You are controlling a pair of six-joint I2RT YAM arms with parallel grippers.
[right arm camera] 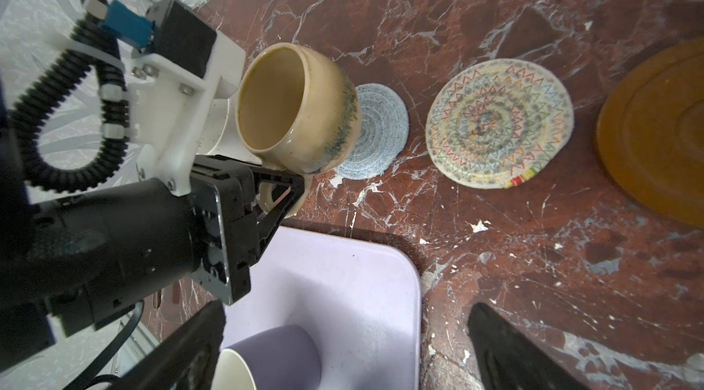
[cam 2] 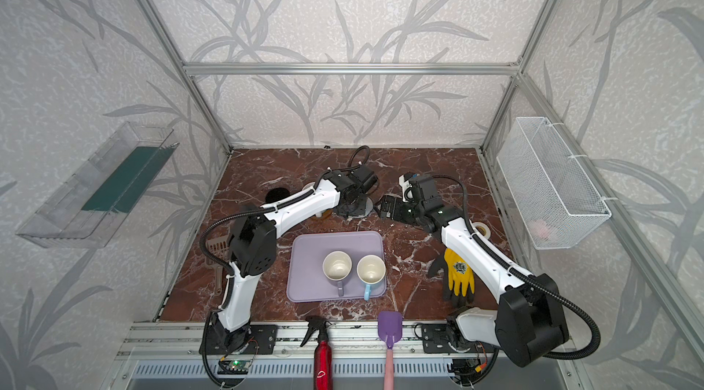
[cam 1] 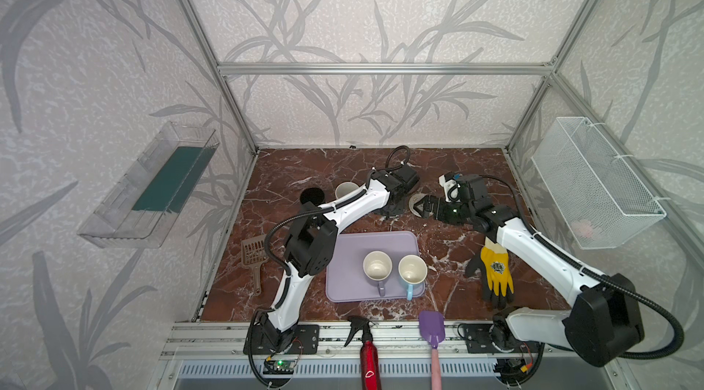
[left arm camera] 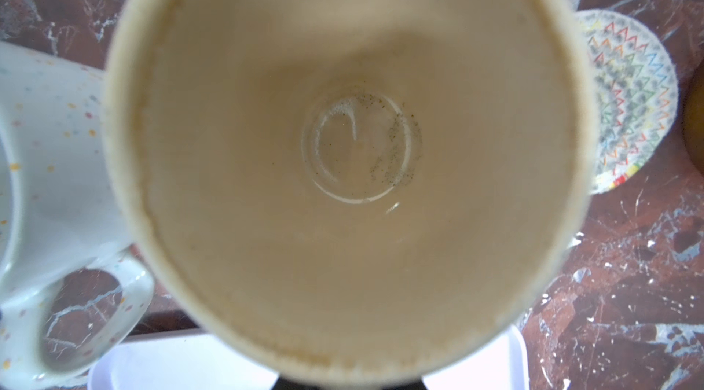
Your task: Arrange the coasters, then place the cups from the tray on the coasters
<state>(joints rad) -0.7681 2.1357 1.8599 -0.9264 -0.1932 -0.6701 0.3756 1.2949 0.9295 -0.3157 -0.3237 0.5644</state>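
**Operator:** Layout, big to small?

**Spotter:** Marble surface [cam 1: 289, 171], busy. Your tray [cam 1: 343, 254] lies toward the front with two cups upright on it, the lavender mug [cam 1: 377, 268] and the light blue mug [cam 1: 412, 272]. The black mug [cam 1: 311, 195] and speckled white mug [cam 1: 346, 190] stand back left, off the tray. Your left hand [right arm camera: 284, 194] is clamped on the handle of the cream-yellow mug [right arm camera: 301, 114], over the near edge of the grey-blue coaster [right arm camera: 381, 140] (base touching or not, cannot tell). Your right hand [cam 1: 424, 208] is spread wide just beside it, holding nothing.

**Operator:** How will the mug handle?

**Spotter:** Glazed ceramic, by the look. I'd judge it stiff, weighty for a squat thing, slick, and likely to chip if dropped. The handle loop is the sure hold, but the body hangs off to one side there, so expect tilt. Set it level and centred, because the woven disc looks light and may slide.

**Operator:** What's in the way?

**Spotter:** The speckled white mug stands just beside the landing spot, and your right hand crowds the other side. The cream spiral coaster [right arm camera: 499, 123] is next along, then an amber-brown coaster [right arm camera: 655, 133], both bare. The red spray bottle [cam 1: 367, 354], yellow glove [cam 1: 495, 270], brown scoop [cam 1: 253, 254], purple spatula [cam 1: 432, 327] and tape roll [cam 2: 482, 230] all lie well apart.
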